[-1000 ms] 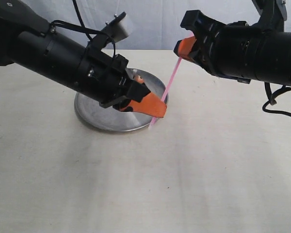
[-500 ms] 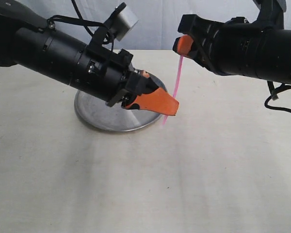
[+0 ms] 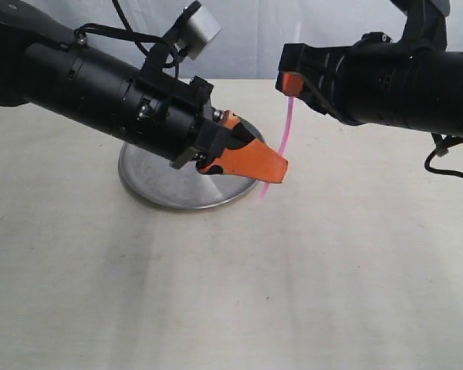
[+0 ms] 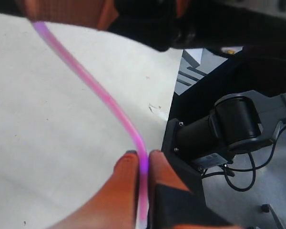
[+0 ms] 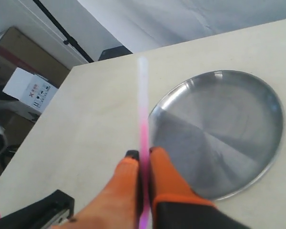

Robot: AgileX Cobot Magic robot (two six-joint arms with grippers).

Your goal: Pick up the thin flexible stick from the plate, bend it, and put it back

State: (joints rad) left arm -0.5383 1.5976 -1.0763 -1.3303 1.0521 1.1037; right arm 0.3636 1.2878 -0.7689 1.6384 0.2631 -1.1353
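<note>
The thin flexible stick (image 3: pixel 286 127), bright pink, hangs in the air between both grippers, to the right of the plate (image 3: pixel 143 185). My left gripper (image 3: pixel 276 168) is shut on its lower part, just past the plate's right rim. My right gripper (image 3: pixel 292 83) is shut on its upper part, and a pale end pokes up above it. In the left wrist view the stick (image 4: pixel 93 88) curves in a soft arc from the left gripper (image 4: pixel 142 155) toward the right gripper's fingers (image 4: pixel 62 9). The right wrist view shows the stick (image 5: pixel 143 102) with its whitish tip beyond the right gripper (image 5: pixel 142 153), over the table beside the plate (image 5: pixel 229 138).
The steel plate holds nothing and sits on a cream cloth-covered table (image 3: pixel 231 293). The left arm (image 3: pixel 85 85) partly covers the plate. Cardboard boxes (image 5: pixel 24 81) stand beyond the table edge. A black motor housing (image 4: pixel 229 129) sits off the table's side.
The left gripper has lifted and moved right, carrying the stick's lower end off the plate's rim. The stick now stands more upright. The right gripper has shifted only slightly.
</note>
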